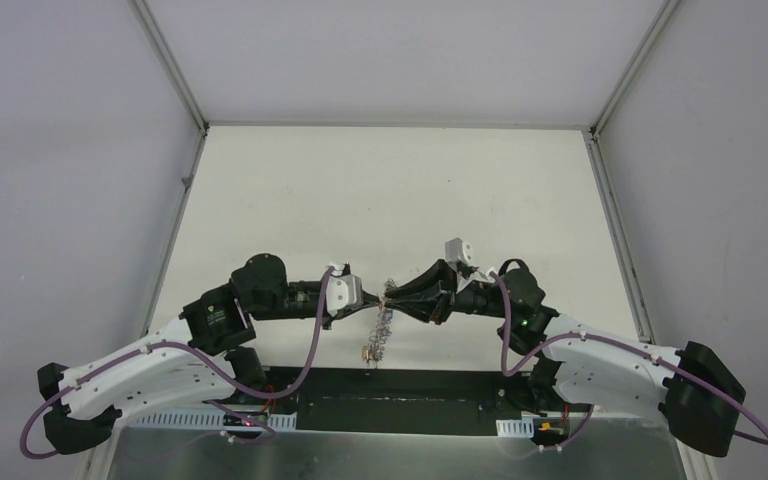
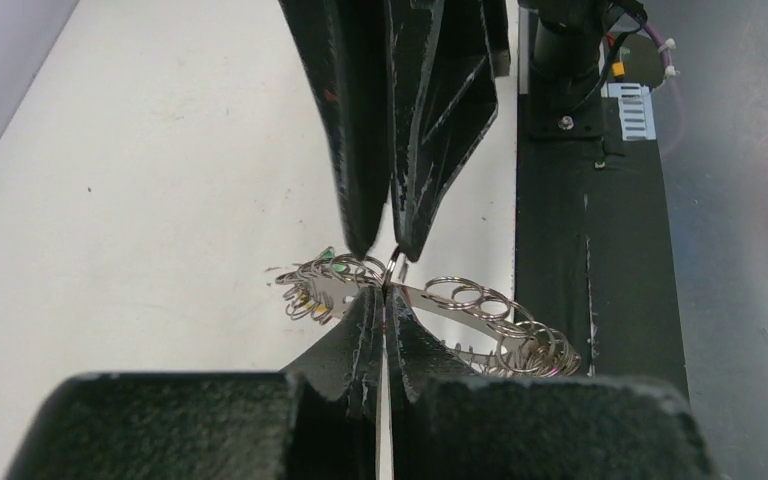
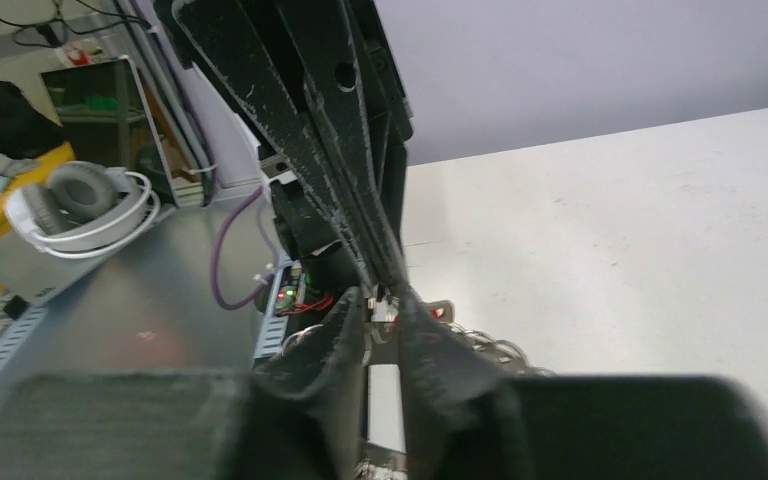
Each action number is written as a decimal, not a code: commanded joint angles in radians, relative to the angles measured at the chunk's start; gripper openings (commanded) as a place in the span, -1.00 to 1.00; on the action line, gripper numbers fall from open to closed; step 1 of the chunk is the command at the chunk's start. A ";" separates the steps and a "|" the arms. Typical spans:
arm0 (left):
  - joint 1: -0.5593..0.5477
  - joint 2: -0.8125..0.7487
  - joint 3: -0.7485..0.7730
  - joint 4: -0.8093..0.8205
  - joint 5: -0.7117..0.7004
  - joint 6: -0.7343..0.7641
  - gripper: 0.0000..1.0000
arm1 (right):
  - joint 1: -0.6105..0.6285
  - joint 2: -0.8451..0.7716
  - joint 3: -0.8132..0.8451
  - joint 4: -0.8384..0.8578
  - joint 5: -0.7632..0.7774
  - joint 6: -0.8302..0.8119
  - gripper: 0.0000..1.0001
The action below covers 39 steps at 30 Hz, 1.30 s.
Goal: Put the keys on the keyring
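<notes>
At frame centre the left gripper [image 2: 384, 300] pinches the keyring [image 2: 460, 297], the right gripper [image 2: 390, 250] hold unclear; threading keys seems unfinished.

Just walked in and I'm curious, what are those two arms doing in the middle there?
Both arms meet at the keyring, toward the near edge of the table. The left gripper is shut on it from one side; the right gripper is opening beside it on the other.

You're in what looks like a robotics lab: a white table [image 1: 390, 190] boxed by grey panels [image 1: 60, 150] on aluminium posts [image 1: 170, 65], with headphones [image 3: 80, 205] (pale, over-ear) on a steel bench [image 3: 110, 300].
</notes>
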 commanded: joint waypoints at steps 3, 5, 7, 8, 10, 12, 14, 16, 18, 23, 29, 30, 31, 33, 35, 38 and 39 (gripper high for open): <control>-0.012 0.011 0.107 -0.044 -0.055 -0.068 -1.00 | -0.002 -0.069 -0.006 0.080 0.082 0.013 -0.08; -0.012 0.034 0.155 -0.112 -0.063 -0.073 -1.00 | -0.002 -0.090 -0.012 0.068 0.099 0.004 0.13; -0.012 0.061 0.210 -0.186 -0.066 -0.070 -1.00 | -0.002 -0.107 -0.011 0.041 0.108 -0.004 0.23; -0.011 0.079 0.248 -0.229 -0.068 -0.065 -1.00 | -0.002 -0.112 -0.008 0.036 0.108 -0.004 0.23; -0.012 0.118 0.312 -0.308 -0.075 -0.060 -1.00 | -0.002 -0.115 0.000 0.036 0.108 -0.004 0.23; -0.012 0.162 0.381 -0.390 -0.090 -0.054 -1.00 | 0.000 -0.107 0.010 -0.012 0.108 -0.004 0.23; -0.012 0.208 0.451 -0.468 -0.098 -0.046 -1.00 | -0.002 -0.096 0.024 -0.028 0.108 -0.004 0.23; -0.013 0.268 0.521 -0.548 -0.103 -0.032 -1.00 | -0.001 -0.075 0.044 -0.042 0.063 -0.023 0.15; -0.012 0.321 0.594 -0.641 -0.111 -0.019 -1.00 | -0.001 -0.052 0.066 -0.045 -0.004 -0.043 -0.05; -0.012 0.450 0.779 -0.833 -0.149 -0.007 -1.00 | -0.001 -0.008 0.098 -0.038 -0.033 -0.045 -0.09; -0.012 0.563 0.943 -0.998 -0.191 -0.012 -1.00 | 0.001 0.016 0.108 -0.025 -0.037 -0.043 -0.09; -0.013 0.577 0.959 -1.016 -0.191 -0.012 -1.00 | 0.002 0.021 0.108 -0.015 -0.035 -0.039 -0.10; -0.015 0.592 0.969 -1.037 -0.188 -0.010 -1.00 | 0.002 0.028 0.108 -0.005 -0.034 -0.035 -0.10; -0.019 0.611 0.988 -1.060 -0.181 -0.007 -1.00 | 0.004 0.045 0.111 0.014 -0.027 -0.029 -0.11; -0.022 0.626 1.004 -1.075 -0.176 -0.006 -1.00 | 0.007 0.068 0.113 0.032 -0.027 -0.029 -0.11; -0.026 0.636 1.012 -1.087 -0.178 -0.004 -1.00 | 0.012 0.105 0.134 0.060 -0.019 -0.020 -0.16; -0.026 0.638 1.014 -1.088 -0.179 -0.004 -1.00 | 0.014 0.124 0.138 0.069 -0.014 -0.007 -0.19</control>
